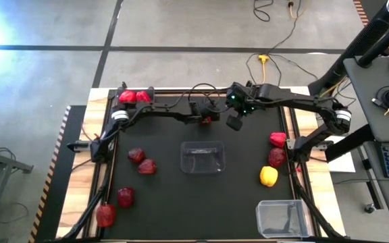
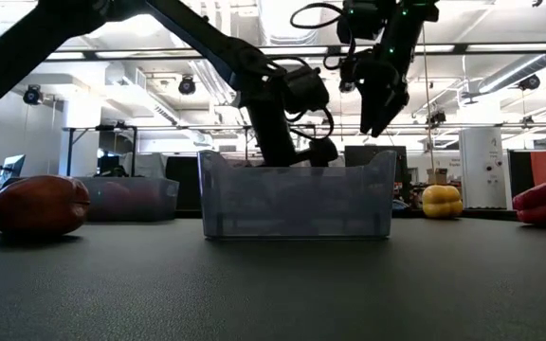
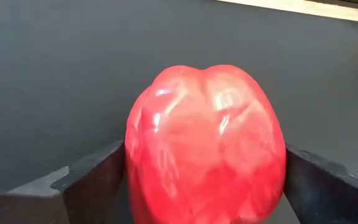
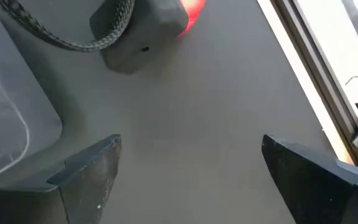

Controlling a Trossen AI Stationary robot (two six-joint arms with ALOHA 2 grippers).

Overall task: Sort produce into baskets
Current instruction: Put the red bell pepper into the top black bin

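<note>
A bright red bell pepper (image 3: pixel 207 143) sits on the dark mat, just beyond the far edge of the clear basket (image 1: pixel 202 156) at the table's middle. My left gripper (image 1: pixel 208 120) slants down over the pepper, open, with one finger on each side of it. My right gripper (image 1: pixel 234 123) hangs open and empty above the mat, just to the right of the left one. In the right wrist view the pepper (image 4: pixel 192 12) peeks out behind the left gripper's body. In the low view the clear basket (image 2: pixel 297 199) hides the pepper. My left gripper's fingers (image 3: pixel 98 180) stand close against the pepper's two opposite sides (image 3: pixel 135 155), coming from above at a slant. Whether they touch it, I cannot tell. The pepper rests on the mat.
Two red peppers (image 1: pixel 135 96) lie at the far left corner. Dark red apples (image 1: pixel 142 160) and a red pepper (image 1: pixel 105 214) lie at the left. A red pepper (image 1: pixel 277 140), an apple (image 1: pixel 276 156) and a yellow pepper (image 1: pixel 268 176) lie at the right. Another clear basket (image 1: pixel 282 218) stands near right.
</note>
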